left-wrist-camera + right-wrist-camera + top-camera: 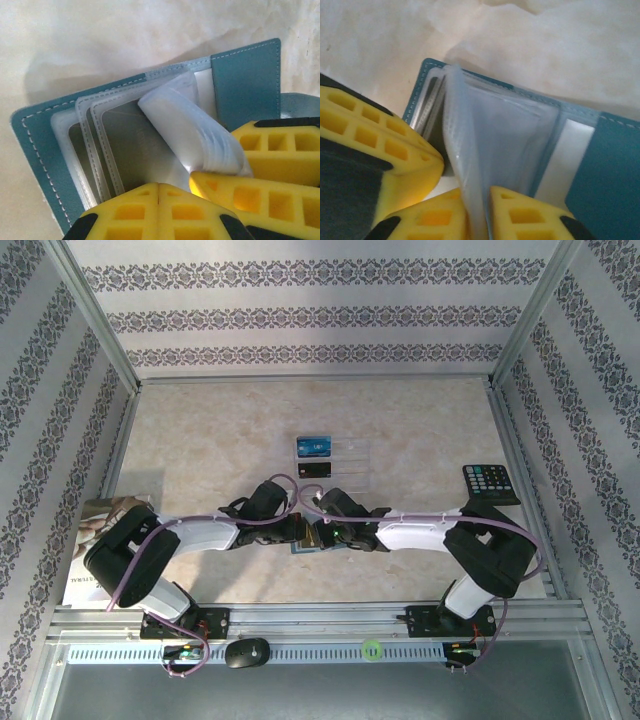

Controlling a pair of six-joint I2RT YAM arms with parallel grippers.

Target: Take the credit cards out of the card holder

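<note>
At the near edge of the stitched teal card holder (247,80), the left gripper (158,200) is closed, its catch hidden, while the right gripper (479,220) opens around clear sleeves (495,135).

You see the card holder (247,80) in matt teal leather-look material with pale stitching; its clear sleeves (200,135) are glossy, slightly frosted plastic. The yellow fingers (280,150) look matt, moulded plastic, over a smooth marbled tabletop (100,35).

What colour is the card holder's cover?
The card holder is teal-blue with white stitching; clearest in left wrist view.
</note>
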